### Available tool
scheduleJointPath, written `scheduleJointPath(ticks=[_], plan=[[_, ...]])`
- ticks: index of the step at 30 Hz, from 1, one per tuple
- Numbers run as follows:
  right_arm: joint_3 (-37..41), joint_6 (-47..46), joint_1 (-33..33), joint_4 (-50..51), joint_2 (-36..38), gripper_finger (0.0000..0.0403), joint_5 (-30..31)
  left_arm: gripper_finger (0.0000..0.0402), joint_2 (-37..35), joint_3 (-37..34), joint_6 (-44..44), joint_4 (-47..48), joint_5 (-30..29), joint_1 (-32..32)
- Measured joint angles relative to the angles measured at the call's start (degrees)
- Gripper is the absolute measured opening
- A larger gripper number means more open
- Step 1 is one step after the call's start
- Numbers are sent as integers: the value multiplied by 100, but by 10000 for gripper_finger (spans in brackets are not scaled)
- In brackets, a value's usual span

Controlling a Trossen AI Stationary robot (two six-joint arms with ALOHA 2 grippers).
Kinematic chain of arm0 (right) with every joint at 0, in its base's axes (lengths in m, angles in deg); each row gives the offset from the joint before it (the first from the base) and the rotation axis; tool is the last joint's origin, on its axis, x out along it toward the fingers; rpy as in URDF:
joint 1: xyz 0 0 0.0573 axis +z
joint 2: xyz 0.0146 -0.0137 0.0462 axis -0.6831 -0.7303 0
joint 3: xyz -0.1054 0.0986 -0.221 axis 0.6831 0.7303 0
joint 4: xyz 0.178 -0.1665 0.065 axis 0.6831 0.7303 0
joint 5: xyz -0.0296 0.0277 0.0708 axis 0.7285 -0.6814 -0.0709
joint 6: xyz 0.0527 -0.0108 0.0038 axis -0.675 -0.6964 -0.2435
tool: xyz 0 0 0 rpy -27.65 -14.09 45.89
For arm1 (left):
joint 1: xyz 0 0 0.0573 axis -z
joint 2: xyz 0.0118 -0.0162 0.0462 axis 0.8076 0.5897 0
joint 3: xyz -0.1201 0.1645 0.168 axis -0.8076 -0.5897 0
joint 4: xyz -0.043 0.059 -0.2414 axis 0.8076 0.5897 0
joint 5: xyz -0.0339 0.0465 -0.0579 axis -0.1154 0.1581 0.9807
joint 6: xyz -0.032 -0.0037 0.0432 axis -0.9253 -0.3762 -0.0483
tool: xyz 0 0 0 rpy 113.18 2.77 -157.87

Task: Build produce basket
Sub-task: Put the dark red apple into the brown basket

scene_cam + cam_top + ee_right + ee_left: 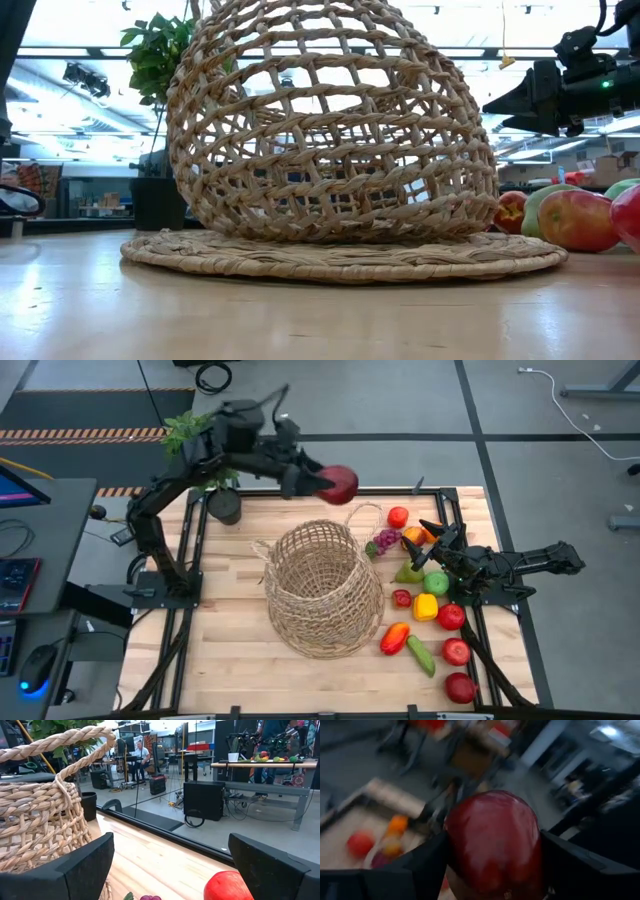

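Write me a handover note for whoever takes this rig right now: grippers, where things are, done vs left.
Left gripper: shut on a dark red apple, held up near the table's far edge, beyond the basket.
Right gripper: open, empty, held above the produce at the table's right side.
Basket: mid-table on a woven mat; no fruit visible inside.
Done: one apple picked up.
Left: drop that apple in, then the remaining pieces on the right.
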Motion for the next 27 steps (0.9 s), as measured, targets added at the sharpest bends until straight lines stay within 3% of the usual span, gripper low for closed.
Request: scheduleJointPath(ticks=[6,10,17,27], plan=[[-1,0,-1,-35,1,396,2,291,-279,0,576,-1409,83,-44],[0,-2,0,-41,1,396,0,291,-429,2,1476,-2192,95,-8],[-1,0,0,-41,0,396,0,296,-460,2,4425,-2773,78,171],[0,0,-1,-40,1,396,1,317,-432,-2,8278,-2815,-443,218]])
